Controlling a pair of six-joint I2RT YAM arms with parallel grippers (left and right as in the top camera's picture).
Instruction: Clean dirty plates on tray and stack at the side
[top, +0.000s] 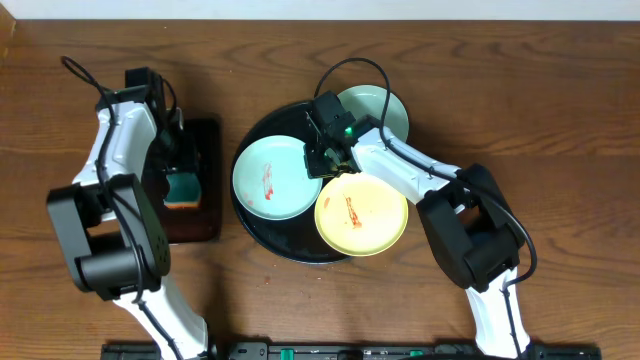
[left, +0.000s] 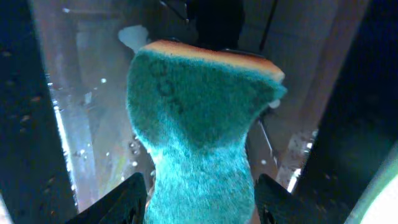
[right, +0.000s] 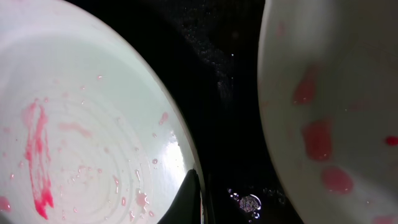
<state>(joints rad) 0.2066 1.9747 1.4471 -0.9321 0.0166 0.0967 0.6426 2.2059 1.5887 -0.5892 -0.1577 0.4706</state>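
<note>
Here the left tool hangs over the small rectangular tray. Its fingers stand on either side of the green sponge, right against its flanks; whether they press it I cannot tell. The sponge's length runs forward between the fingers, so they span its narrower width. The right tool is closed, its dark tip at the rim of the streaked mint plate; whether it pinches that rim is not shown. This plate, marked red, lies on the left half of the round tray, to the right of the sponge. The yellow plate, also smeared, overlaps the tray's front right rim. The second mint plate overlaps the back right, with bare surface beyond. As I judge it, the sponge must travel rightward to the streaked mint plate, and the right arm is the nearer one to steady it.
</note>
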